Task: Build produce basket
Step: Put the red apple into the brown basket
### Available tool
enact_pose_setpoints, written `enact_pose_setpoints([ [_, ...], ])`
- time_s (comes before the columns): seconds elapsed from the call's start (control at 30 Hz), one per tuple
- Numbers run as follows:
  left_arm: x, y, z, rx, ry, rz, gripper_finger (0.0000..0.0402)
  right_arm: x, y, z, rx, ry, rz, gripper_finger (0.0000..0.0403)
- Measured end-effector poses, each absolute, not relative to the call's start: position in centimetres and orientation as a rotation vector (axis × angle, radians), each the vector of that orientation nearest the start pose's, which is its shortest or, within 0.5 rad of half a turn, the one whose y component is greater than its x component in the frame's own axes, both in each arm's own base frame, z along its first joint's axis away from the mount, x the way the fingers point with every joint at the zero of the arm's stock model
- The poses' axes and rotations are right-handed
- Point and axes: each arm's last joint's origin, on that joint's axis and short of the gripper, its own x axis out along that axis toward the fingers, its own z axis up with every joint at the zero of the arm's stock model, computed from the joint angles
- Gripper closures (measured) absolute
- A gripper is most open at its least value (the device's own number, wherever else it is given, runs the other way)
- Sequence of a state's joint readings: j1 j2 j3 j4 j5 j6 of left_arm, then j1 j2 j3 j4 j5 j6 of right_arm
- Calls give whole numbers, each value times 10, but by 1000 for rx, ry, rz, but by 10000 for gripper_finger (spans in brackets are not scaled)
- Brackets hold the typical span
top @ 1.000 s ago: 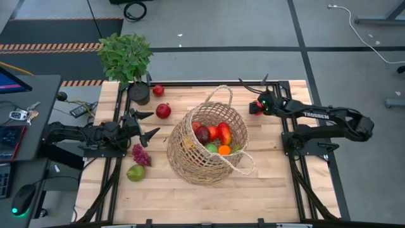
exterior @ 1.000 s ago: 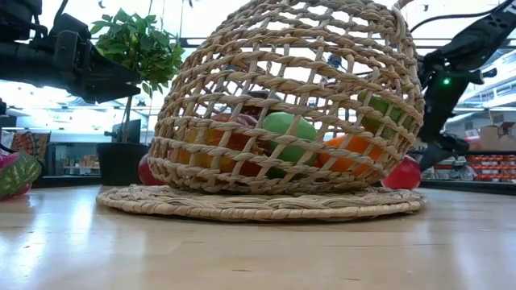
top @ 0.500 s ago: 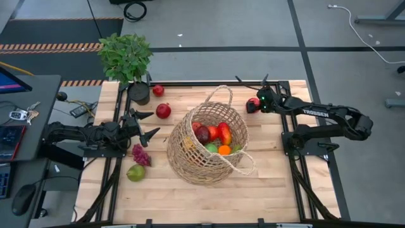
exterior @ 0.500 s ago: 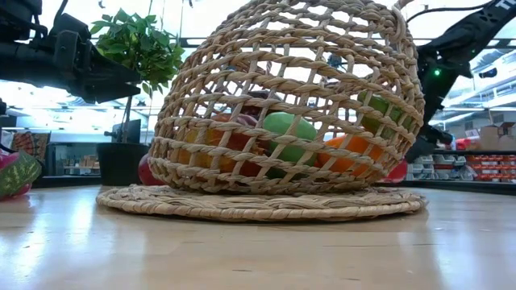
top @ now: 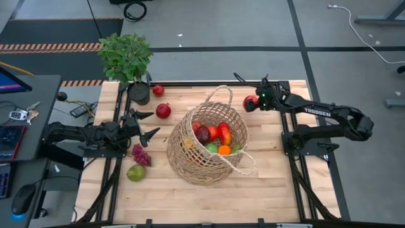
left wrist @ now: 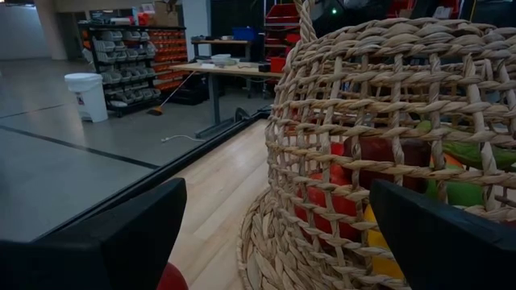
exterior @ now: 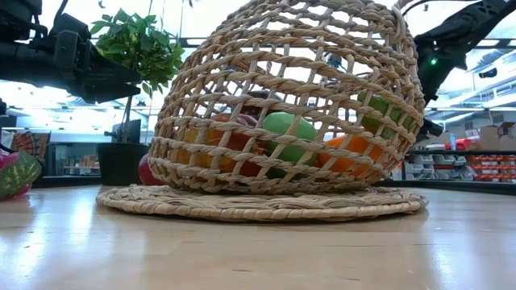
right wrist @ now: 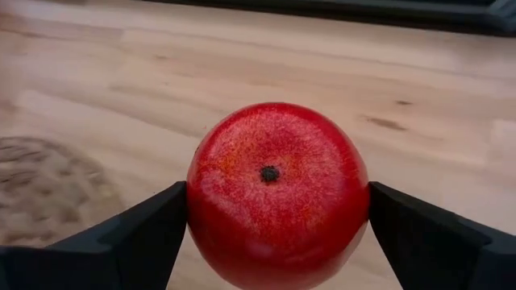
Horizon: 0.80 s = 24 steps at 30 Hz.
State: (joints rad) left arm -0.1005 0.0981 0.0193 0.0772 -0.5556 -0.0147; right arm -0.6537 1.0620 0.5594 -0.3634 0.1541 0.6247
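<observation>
Table [top: 278, 190]: I keep it as the work surface, with both arms reaching in from its sides
Basket [top: 205, 152]: stands upright mid-table, mouth turned up, so I judge fruit can go in from above
Plant [top: 125, 57]: sits at the far corner beyond my left claw; I leave it alone
Fruit in basket [top: 215, 134]: red, green and orange pieces already piled inside
Loose fruit: a red one [top: 163, 111], a smaller red one [top: 158, 90], purple grapes [top: 140, 154] and a green pear [top: 135, 172] lie near my left claw
Right claw [top: 251, 102]: raised off the table just beyond the basket handle, fingers spread wide yet pressed on both sides of a red apple [right wrist: 276, 192], which it grips clear of the wood, I'd say for carrying to the basket
Left claw [top: 144, 124]: waiting, fingers fully spread, nothing between them, pointed at the basket
</observation>
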Motion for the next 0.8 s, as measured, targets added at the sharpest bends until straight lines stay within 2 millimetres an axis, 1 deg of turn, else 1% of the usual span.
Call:
enact_pose_setpoints([
  [0.13, 100, 5, 170, -14, -2, 455, 4, 153, -118, 203, 798, 567, -942, 31],
  [0.3, 100, 5, 170, -14, -2, 455, 4, 148, -111, 218, 840, 479, -844, 34],
  [0.43, 100, 5, 170, -14, -2, 455, 4, 144, -105, 238, 865, 318, -733, 34],
  [0.67, 100, 5, 170, -14, -2, 455, 4, 137, -95, 283, 847, -39, -477, 34],
  [0.8, 100, 5, 170, -14, -2, 455, 4, 136, -91, 302, 836, -172, -308, 34],
])
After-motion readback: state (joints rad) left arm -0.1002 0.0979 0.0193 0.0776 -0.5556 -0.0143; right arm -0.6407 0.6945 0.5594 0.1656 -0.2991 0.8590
